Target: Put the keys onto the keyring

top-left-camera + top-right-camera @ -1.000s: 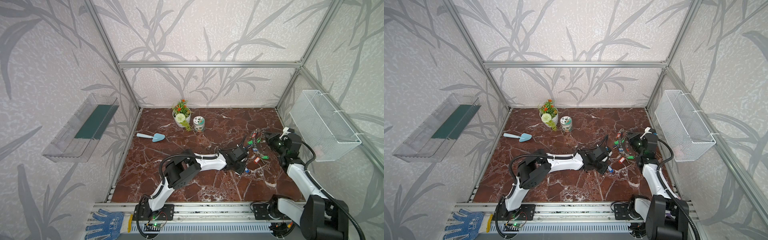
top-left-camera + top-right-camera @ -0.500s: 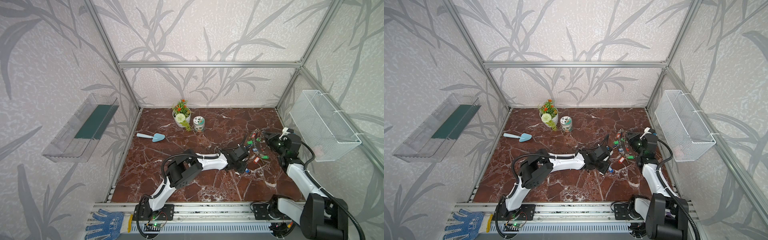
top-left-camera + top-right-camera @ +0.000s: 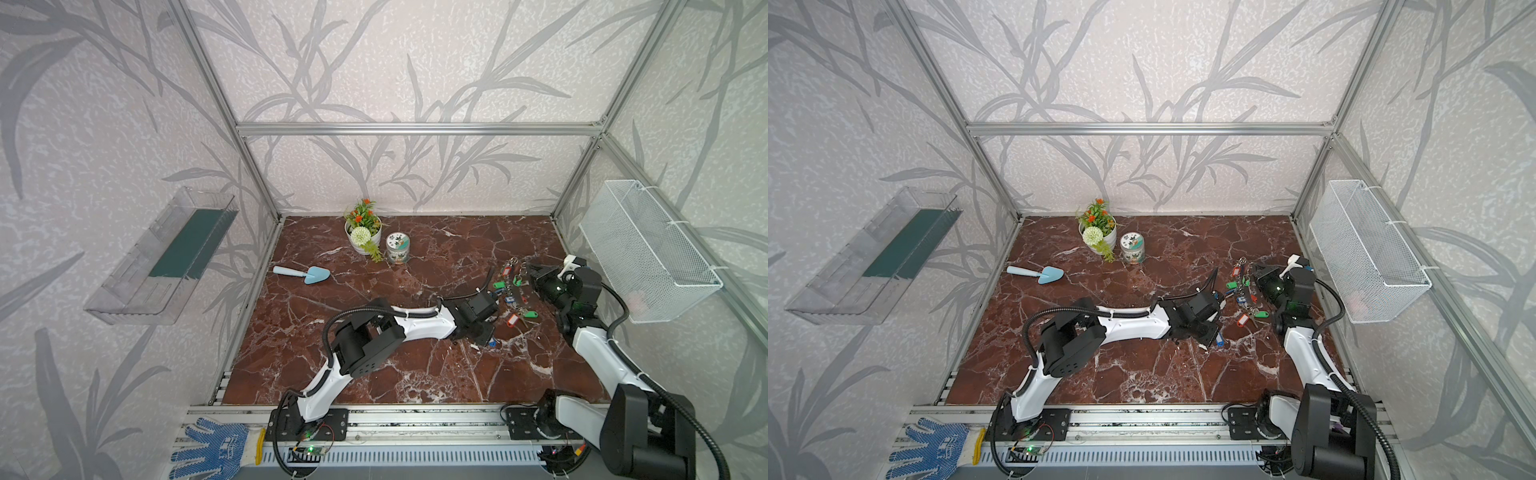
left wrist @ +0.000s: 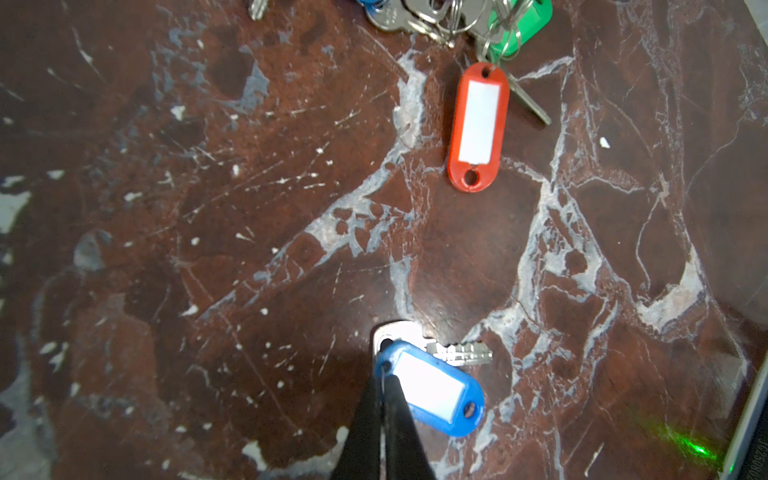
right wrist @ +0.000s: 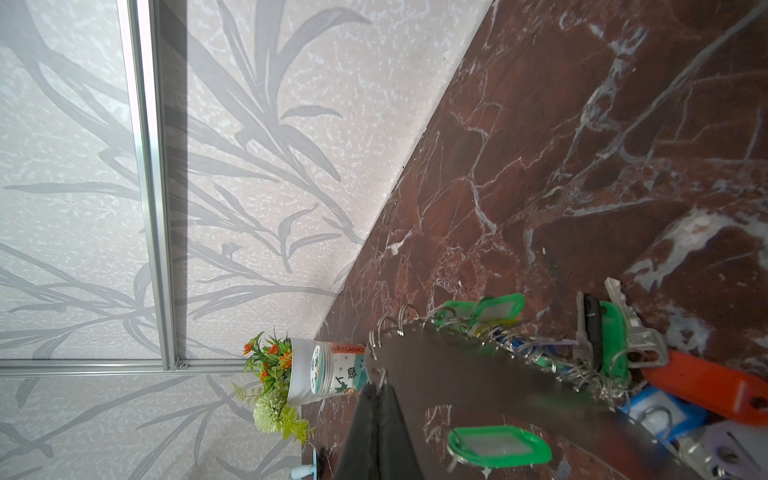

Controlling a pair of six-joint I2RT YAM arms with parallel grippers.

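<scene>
A blue key (image 4: pixel 432 390) lies on the marble floor over its metal blade (image 4: pixel 457 354). My left gripper (image 4: pixel 384 376) is shut on the thin split ring at the tag's end. In both top views this gripper (image 3: pixel 485 337) sits low over the same blue key (image 3: pixel 1219 340). The keyring (image 5: pixel 478 374), a grey plate fringed with small rings, is held tilted. My right gripper (image 5: pixel 376 386) is shut on a small ring at its edge. Green keys (image 5: pixel 498 444), a red key (image 5: pixel 706 384) and others hang from it. Another red key (image 4: pixel 478 129) lies apart on the floor.
The bunch of keys (image 3: pixel 513 297) lies between the two arms. A flower pot (image 3: pixel 363 232) and a small jar (image 3: pixel 397 248) stand at the back, with a blue trowel (image 3: pixel 305 274) to their left. A wire basket (image 3: pixel 644 249) hangs on the right wall.
My left gripper has closed on the blue key's ring while staying in place. The right arm and the keyring have not moved.
</scene>
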